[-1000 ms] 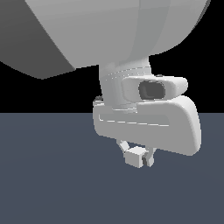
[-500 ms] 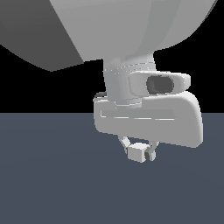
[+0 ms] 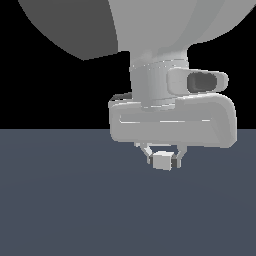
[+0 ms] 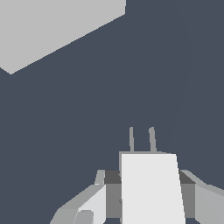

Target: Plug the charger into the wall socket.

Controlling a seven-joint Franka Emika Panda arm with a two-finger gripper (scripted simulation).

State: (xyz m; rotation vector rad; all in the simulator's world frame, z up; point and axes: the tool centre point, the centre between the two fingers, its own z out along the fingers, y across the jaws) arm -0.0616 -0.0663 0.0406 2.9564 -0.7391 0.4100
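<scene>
The charger (image 3: 162, 161), a small white block, hangs just above the dark floor in the exterior view, with my gripper (image 3: 162, 163) shut on it from both sides. In the wrist view the charger (image 4: 151, 188) fills the space between my fingers (image 4: 89, 203), and its two thin prongs (image 4: 152, 139) point away from the hand. Apart from the prongs and off to one side, a pale flat slab shows partly at the picture's corner, which I take for the wall socket (image 4: 52, 26). No dark dot shows on it. The exterior view does not show the socket.
A dark blue-grey floor (image 3: 60, 210) lies under the hand. My own arm's bulky pale links (image 3: 165, 30) fill the upper part of the exterior view, over a black background.
The hand, still holding the charger, has risen a little and drifted toward the exterior view's right. The grip has not changed.
</scene>
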